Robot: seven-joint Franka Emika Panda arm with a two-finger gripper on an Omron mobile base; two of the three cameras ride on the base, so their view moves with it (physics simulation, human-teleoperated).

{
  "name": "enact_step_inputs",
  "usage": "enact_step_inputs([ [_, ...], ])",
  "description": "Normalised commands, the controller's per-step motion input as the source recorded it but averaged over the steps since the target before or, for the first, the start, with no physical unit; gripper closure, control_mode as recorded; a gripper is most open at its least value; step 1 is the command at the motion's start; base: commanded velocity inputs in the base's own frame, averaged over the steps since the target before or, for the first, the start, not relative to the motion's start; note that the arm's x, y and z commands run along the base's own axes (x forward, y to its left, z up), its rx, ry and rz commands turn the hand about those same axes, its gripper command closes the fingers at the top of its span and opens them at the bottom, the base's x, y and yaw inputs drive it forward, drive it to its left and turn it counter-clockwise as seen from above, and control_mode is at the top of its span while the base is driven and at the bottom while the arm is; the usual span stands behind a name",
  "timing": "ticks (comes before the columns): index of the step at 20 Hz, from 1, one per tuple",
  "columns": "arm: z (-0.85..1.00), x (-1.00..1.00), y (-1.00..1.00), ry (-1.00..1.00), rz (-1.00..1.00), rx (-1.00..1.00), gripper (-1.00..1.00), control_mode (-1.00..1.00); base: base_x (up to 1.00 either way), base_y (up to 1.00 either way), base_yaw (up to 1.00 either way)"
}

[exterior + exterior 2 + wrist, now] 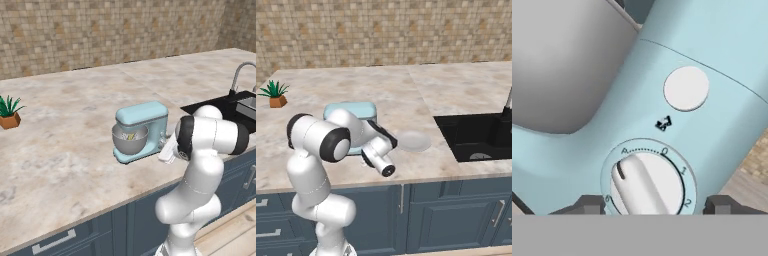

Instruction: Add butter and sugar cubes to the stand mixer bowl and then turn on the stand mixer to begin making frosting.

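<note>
- The stand mixer stands on the marbled desk, near its front edge, pale blue, head down over the stand mixer bowl.
- Inside the bowl something pale and yellowish shows, too small to tell butter from sugar.
- In the hand view the mixer's white speed dial sits close between the two dark fingertips, which straddle it with gaps on either side; the pointer aims up-left, towards the mark "A".
- The hand is fairly wide, not clamped on the dial.
- From the right base view the arm hides most of the mixer; a white plate lies beside it, before the black sink.
- A potted plant stands far left.
</note>
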Motion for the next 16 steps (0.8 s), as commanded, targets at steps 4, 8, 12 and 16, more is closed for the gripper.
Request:
enact_step_inputs([
  [4, 0.00, 0.00, 0.32, 0.00, -0.08, 0.05, 1.00, -1.00, 0.00, 0.00, 0.00],
  [8, 0.02, 0.00, 0.26, 0.00, -0.04, 0.08, 1.00, -1.00, 0.00, 0.00, 0.00],
  [12, 0.21, 0.10, 0.03, 0.00, 0.00, 0.17, 1.00, -1.00, 0.00, 0.00, 0.00],
  [16, 0.33, 0.18, 0.00, 0.00, 0.02, 0.20, 1.00, -1.00, 0.00, 0.00, 0.00],
])
